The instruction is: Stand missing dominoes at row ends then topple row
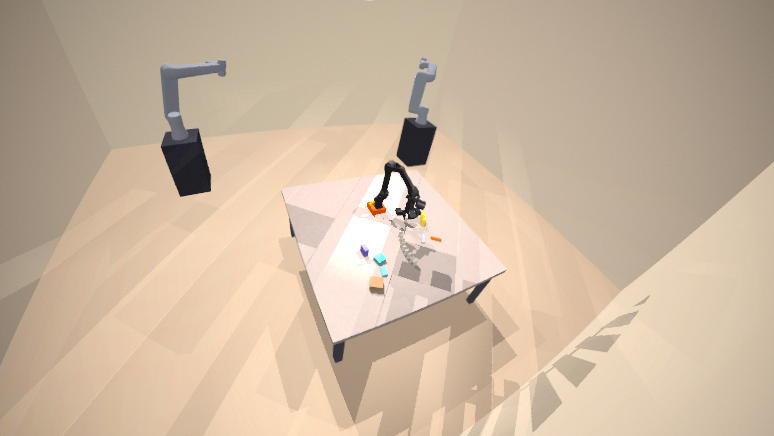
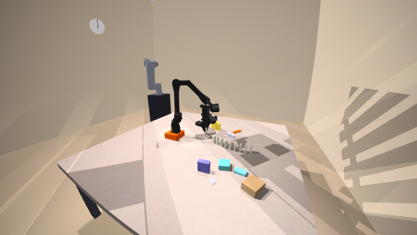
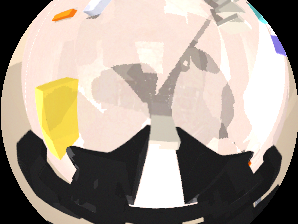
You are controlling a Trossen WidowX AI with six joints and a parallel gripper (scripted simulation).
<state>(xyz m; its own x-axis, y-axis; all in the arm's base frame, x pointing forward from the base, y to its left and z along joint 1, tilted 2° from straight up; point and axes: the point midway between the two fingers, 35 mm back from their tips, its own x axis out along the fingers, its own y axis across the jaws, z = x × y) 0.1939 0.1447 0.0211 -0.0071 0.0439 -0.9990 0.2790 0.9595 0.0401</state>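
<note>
Jaws (image 1: 406, 217) (image 2: 205, 130) were closed on the loose domino (image 1: 406, 221) (image 2: 206, 131) (image 3: 164, 134), one fingertip at each side, piece upright and low over the desk (image 1: 346, 327) (image 2: 174, 204) (image 3: 125, 55). It sat off the arm-side end of the standing row (image 1: 404, 246) (image 2: 226, 143) (image 3: 229, 14), gap wider than row spacing. Row was upright, no piece down. Placement looked unfinished: this piece likely still needed to go in at matching pitch, then release. Whether any end piece was already placed, or another was missing, couldn't be told. Final push was still left. Yellow block (image 1: 423, 218) (image 2: 215, 125) (image 3: 57, 115) stood near the jaws, so clearance there probably mattered; bumping the row's near end was the main risk.
</note>
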